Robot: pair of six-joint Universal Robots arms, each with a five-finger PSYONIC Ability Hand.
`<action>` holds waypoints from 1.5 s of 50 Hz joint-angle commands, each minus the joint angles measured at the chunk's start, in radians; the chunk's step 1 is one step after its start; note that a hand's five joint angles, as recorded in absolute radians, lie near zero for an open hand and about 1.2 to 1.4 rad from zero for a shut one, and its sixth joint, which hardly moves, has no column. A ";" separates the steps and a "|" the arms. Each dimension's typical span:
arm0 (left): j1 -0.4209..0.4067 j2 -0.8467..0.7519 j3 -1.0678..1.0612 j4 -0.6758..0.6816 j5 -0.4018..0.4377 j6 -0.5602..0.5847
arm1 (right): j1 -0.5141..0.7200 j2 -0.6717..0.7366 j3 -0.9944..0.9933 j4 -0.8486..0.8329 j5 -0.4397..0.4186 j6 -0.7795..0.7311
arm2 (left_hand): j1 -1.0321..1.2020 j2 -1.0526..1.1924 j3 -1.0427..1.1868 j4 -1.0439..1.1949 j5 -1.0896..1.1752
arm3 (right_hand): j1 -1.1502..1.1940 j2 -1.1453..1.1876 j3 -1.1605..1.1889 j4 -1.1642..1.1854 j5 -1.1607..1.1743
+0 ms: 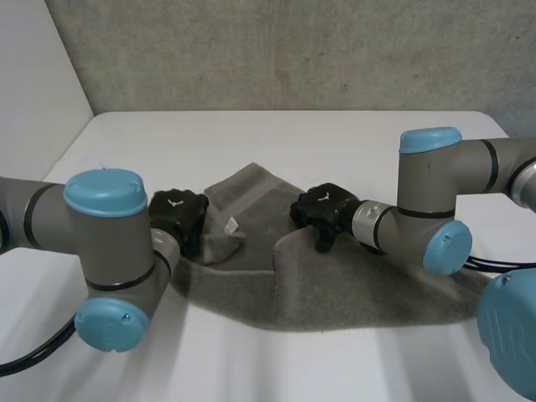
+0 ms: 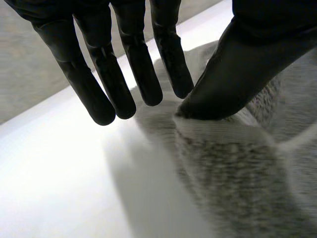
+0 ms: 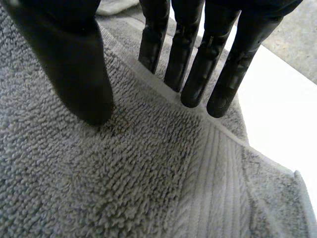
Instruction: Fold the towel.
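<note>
Item one: the flat white table [image 1: 335, 134], backed by a rough grey wall [image 1: 276, 50].

Item two: the grey terry-cloth towel [image 1: 335, 285]. It lies rumpled near the middle of the table, between my two arms. One part rises toward the wall, and a broader part spreads below my right arm. The pile is looped and coarse. A flat ribbed band [image 3: 218, 183] crosses it near one end, and a smooth hem runs along the edge.

Item three: my left arm [image 1: 100, 243] and my right arm [image 1: 431, 193], both grey with light-blue caps, reach in from either side.

Item four: my black left hand [image 1: 177, 216] is at the towel's left edge. Its fingers [image 2: 94, 84] are straight and spread over bare table just past the cloth. Its thumb [image 2: 233, 74] is closed against the nearest one, with the tip resting on the hem. The towel's edge is gripped.

Item five: my black right hand [image 1: 322, 209] is on the towel's middle fold. Its fingers [image 3: 198, 74] are straight, with the tips at the hem. Its thumb [image 3: 74, 64] is set wide of them, pressing down into the pile. It holds nothing.

Item six, markings: the back of each hand carries a white Y-shaped mark [image 1: 174, 201]. A small white label [image 1: 232, 224] stands up from the towel beside my left hand. I can read no writing on it.
</note>
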 commanded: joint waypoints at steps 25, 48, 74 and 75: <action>0.069 -0.065 0.274 0.026 -0.145 -0.050 | 0.011 -0.116 0.038 -0.109 0.060 0.002 | 0.139 0.138 0.135 0.140 -0.031 | 0.534 0.534 0.534 0.534 0.539; 0.124 0.153 -0.101 0.066 0.308 -0.035 | -0.047 -0.254 0.389 -0.188 0.221 -0.065 | -0.745 -0.746 -0.748 -0.743 -0.914 | 0.534 0.534 0.534 0.534 0.539; 0.032 0.017 -0.062 -0.009 0.312 0.177 | -0.069 -0.358 0.667 -0.304 0.207 -0.067 | -0.759 -0.760 -0.763 -0.758 -0.929 | 0.534 0.534 0.534 0.534 0.539; 0.032 0.017 -0.062 -0.009 0.312 0.177 | -0.069 -0.358 0.667 -0.304 0.207 -0.067 | -0.759 -0.760 -0.763 -0.758 -0.929 | 0.534 0.534 0.534 0.534 0.539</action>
